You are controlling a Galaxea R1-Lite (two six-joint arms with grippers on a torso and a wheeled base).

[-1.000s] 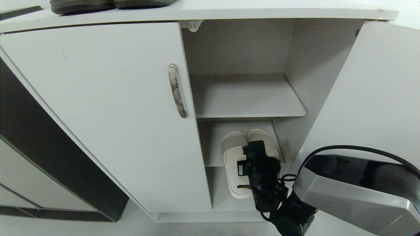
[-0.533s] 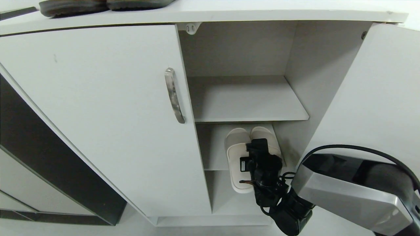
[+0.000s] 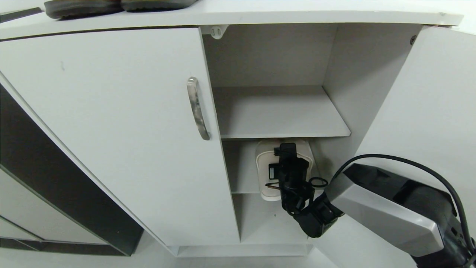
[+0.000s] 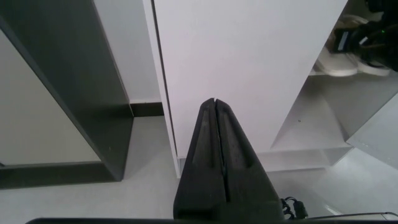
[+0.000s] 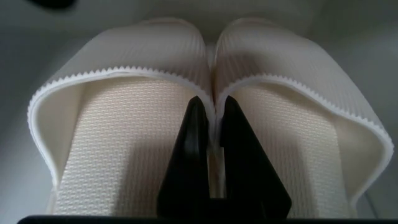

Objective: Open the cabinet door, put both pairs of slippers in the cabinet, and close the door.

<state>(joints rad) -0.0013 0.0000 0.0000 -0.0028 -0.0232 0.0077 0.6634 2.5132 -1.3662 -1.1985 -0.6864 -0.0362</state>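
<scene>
A pair of white slippers (image 3: 264, 175) lies side by side on the cabinet's second shelf (image 3: 241, 175), heels sticking out over its front edge. My right gripper (image 3: 285, 149) is shut on the slippers' touching inner edges (image 5: 215, 106), and the ribbed straps' openings face toward it. A dark pair of slippers (image 3: 81, 6) rests on the cabinet top at the far left. My left gripper (image 4: 215, 102) hangs shut and holds nothing, low in front of the closed left door (image 4: 249, 50).
The right door (image 3: 427, 104) stands swung open beside my right arm. The left door (image 3: 111, 123) is closed, with a metal handle (image 3: 197, 108). The upper shelf (image 3: 279, 111) is bare. A dark panel (image 3: 55, 178) flanks the cabinet on the left.
My right gripper has pushed the white slippers deeper onto the second shelf, so less of them overhangs. The head camera shifted slightly at first.
</scene>
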